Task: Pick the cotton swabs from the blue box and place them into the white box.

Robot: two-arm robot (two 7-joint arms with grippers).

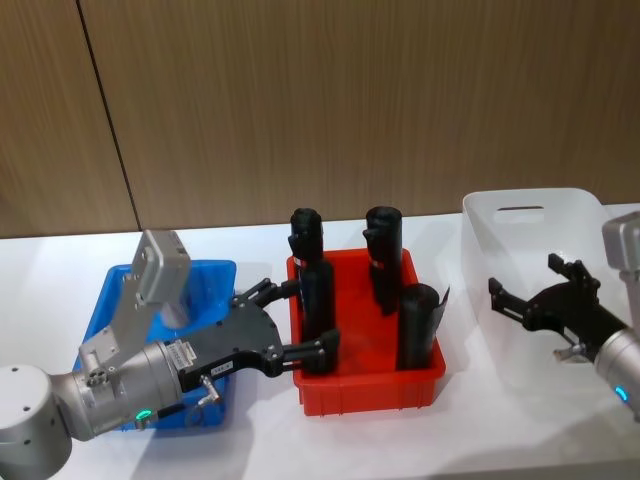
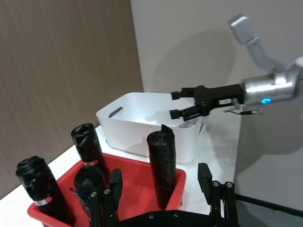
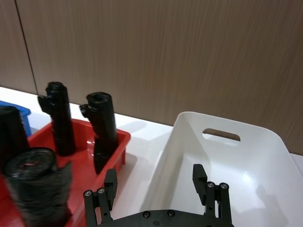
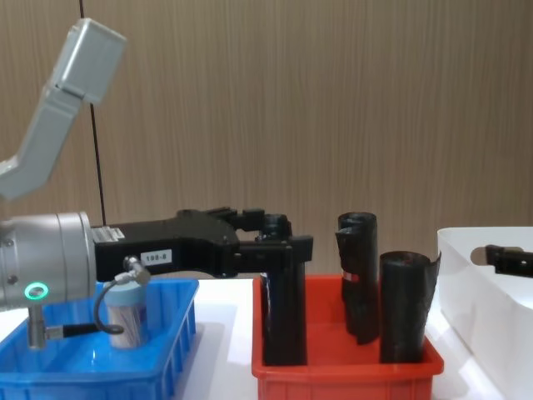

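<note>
Blue plastic walls of the blue box (image 1: 212, 280) stood at the left end of the white worktop (image 1: 350, 440). In the chest view I counted one jar of the cotton swabs (image 4: 125, 321) in it, upright, under the wrist of my left arm. The arm covered a big part of this box, so I could not say if more jars were behind it.

My left hand (image 1: 305, 320) was wide open and held nothing. Its fingers pointed to the right, over the near-left corner of the red bin (image 1: 370, 385). I judged that it was too high and too far right to grasp the jar, so it would have to come back and go down into the blue box.

The red bin stood between the two boxes and held four black rolls (image 1: 383, 245), all upright and taller than the jar. I think this is why a carried jar must travel high.

My right hand (image 1: 528, 300) hovered above the near side of the white box (image 1: 575, 215), fingers spread and empty. Perhaps it waited there to take a jar. Through the wall of the white box, in the left wrist view, I saw a pale shape. It was maybe one jar already inside, but I am not sure.

In total there were three bins.
</note>
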